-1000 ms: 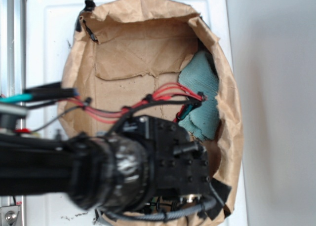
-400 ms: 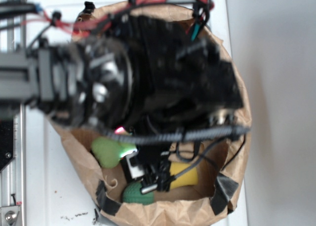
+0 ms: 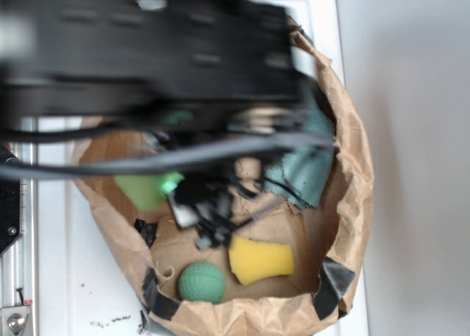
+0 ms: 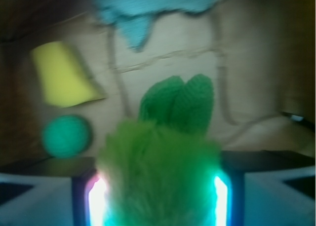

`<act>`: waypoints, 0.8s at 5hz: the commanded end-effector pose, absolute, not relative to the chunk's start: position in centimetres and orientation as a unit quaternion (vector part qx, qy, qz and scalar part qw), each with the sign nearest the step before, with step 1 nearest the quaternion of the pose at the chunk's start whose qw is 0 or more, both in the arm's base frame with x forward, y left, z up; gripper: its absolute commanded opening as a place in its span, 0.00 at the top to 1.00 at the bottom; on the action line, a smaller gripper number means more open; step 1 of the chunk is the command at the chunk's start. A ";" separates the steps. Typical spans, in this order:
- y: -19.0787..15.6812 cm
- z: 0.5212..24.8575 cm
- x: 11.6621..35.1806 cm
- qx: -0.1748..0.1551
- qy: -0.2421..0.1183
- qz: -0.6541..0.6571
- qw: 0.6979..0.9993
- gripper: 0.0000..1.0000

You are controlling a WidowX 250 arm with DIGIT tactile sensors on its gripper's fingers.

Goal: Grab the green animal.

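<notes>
The green animal looks like fuzzy plush with knitted cloth ears, while the bag is creased, matt brown paper patched with black tape. The green ball has a dimpled, rubbery skin, the yellow wedge looks spongy (matt, finely pored), and the teal cloth is woven.

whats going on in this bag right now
A black robot arm is reaching into a brown paper bag. Its hand is closed on a fuzzy lime-green soft toy animal, which sits between the two lit fingers in the wrist view. Left on the bag floor are a dark green textured ball, a yellow sponge wedge and a crumpled teal cloth.
</notes>
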State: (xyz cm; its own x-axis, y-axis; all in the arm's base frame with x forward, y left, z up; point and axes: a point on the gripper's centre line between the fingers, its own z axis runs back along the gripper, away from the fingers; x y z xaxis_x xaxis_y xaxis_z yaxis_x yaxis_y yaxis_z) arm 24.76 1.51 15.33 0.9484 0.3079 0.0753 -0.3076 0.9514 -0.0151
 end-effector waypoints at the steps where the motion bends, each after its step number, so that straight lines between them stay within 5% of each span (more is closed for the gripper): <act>1: 1.3 18.9 21.6 -0.014 -0.147 0.095 0.984 1.00; 3: 1.1 20.1 25.5 -0.013 -0.112 0.144 0.983 1.00; 4: 1.1 19.6 26.2 -0.009 -0.123 0.150 0.981 1.00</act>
